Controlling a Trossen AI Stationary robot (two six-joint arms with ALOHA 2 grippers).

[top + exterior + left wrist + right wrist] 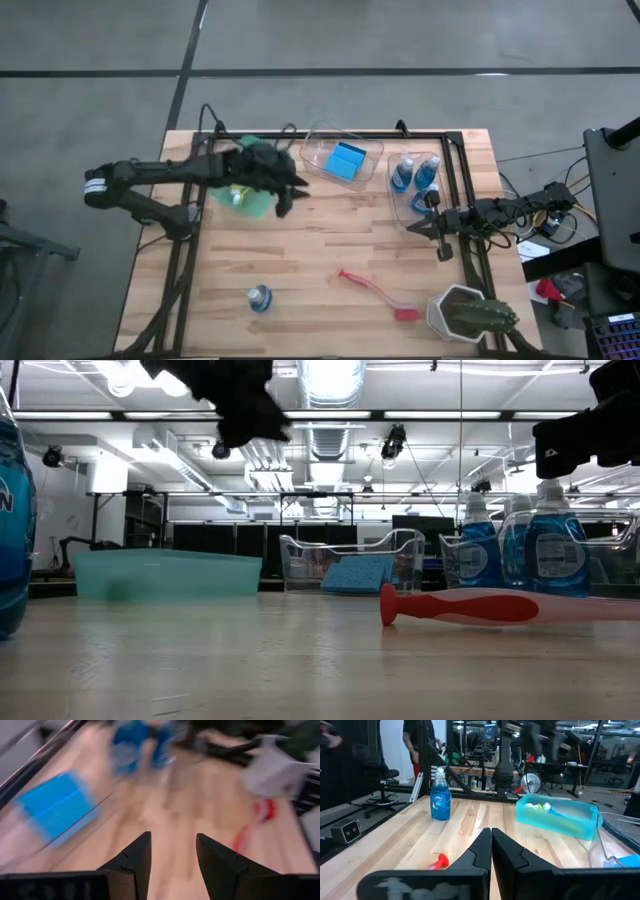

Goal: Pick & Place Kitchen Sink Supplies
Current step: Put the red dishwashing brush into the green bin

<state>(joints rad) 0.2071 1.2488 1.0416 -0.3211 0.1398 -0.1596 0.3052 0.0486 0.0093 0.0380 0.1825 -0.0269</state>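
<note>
Three bottles (pixel 415 175) sit in your clear bin (pixel 440 215) on the right, a blue sponge (pixel 347 161) in the middle clear bin (pixel 318 140). Left gripper (pixel 290 190) hangs empty over the table beside the green bin (pixel 255 205), fingers spread; its wrist view is blurred. That arm hides most of the bin's contents. Right gripper (pixel 440 240) is at the right bin's near edge, fingers pressed together, nothing between them. Red brush (pixel 375 292) and a lone bottle (pixel 259 298) lie on open wood; cactus (pixel 470 315) sits at the table's front right.
</note>
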